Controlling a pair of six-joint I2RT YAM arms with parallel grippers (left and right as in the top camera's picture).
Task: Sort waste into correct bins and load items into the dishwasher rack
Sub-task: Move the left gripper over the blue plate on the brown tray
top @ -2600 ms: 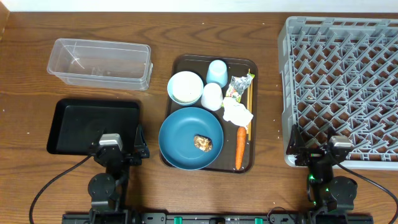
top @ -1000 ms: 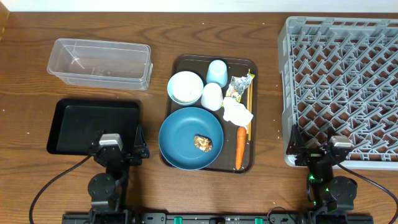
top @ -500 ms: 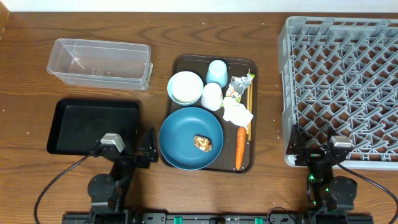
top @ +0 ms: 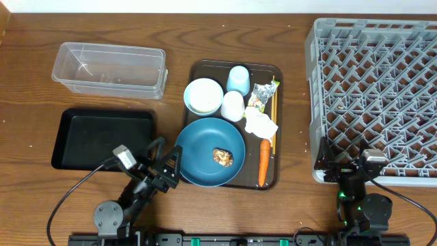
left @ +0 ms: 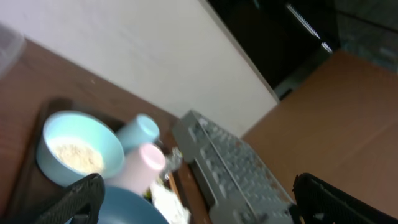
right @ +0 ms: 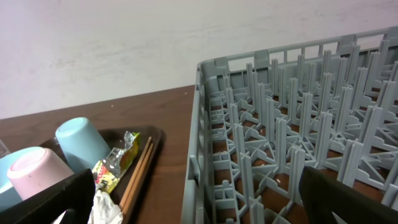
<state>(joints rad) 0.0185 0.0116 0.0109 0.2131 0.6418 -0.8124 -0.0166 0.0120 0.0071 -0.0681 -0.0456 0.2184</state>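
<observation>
Food lump (top: 222,157) on the blue dish (top: 198,140) lies to the right of the left gripper (top: 166,156), which is wide open, empty and nearer.

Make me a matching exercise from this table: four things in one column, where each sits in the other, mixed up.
1. orange carrot
2. small brown food lump
3. white rice grains
4. clear plastic rectangular tub

A. in the light blue bowl
B. on the wooden table beyond the shallow black tray
C. on the round blue dish
D. on the dark brown serving tray, right of the dish

Pairs: 1-D, 2-C, 3-A, 4-B
</observation>
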